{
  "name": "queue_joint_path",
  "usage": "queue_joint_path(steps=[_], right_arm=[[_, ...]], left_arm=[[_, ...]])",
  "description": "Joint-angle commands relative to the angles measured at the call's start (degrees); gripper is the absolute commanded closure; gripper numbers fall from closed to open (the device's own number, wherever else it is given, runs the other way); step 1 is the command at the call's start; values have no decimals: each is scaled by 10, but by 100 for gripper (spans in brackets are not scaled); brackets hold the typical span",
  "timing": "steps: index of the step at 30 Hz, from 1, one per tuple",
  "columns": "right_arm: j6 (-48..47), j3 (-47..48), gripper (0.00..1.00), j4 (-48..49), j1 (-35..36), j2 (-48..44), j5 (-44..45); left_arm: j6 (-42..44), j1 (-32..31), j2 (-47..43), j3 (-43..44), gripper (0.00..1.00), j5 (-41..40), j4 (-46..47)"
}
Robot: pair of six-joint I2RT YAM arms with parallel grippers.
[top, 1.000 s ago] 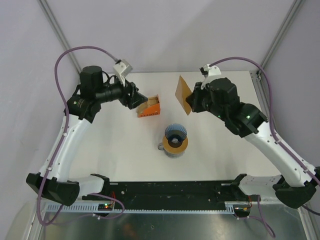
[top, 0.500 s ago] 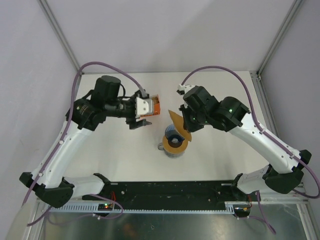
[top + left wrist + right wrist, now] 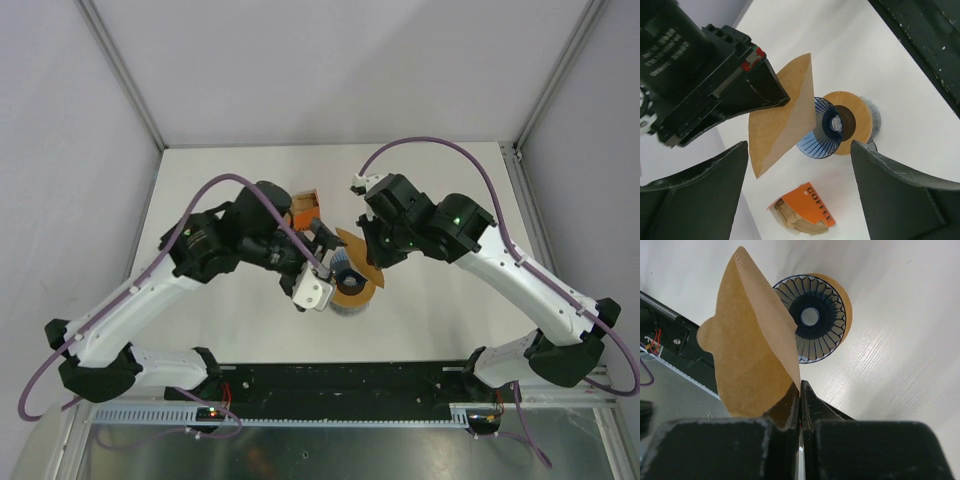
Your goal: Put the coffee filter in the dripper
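The left pincer (image 3: 799,150) hangs wide open and empty close by the small blue translucent ribbed plastic dripper (image 3: 822,132). A slight drift could knock the dripper off the grey cup with the tan ring top (image 3: 862,125) that carries it on the white table (image 3: 865,65). The thin tan-brown paper coffee filter (image 3: 750,350) hangs tilted close over the dripper's rim, folded flat. Lowered like that, it would probably lie across the mouth or slide off. The right pincer (image 3: 800,390) is clamped on one edge only, so the paper may swing, and the crowded arms could bump.
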Motion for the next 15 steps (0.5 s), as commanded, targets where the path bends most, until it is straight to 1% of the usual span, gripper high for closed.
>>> queue_joint_path(steps=[1,5,7,15], right_arm=[[-15,-2,100,22,-4,6,-25],[-21,-6,100,24,-4,12,-34],[-23,-8,100,27,-5,12,-37],[-31,-11,100,30,-10,13,-42]], left_arm=[[48,-4,27,-1,14,-12,0],[52,-4,55,6,16,-9,4],[49,-4,67,10,20,-11,5],[57,-4,82,-9,51,-25,4]])
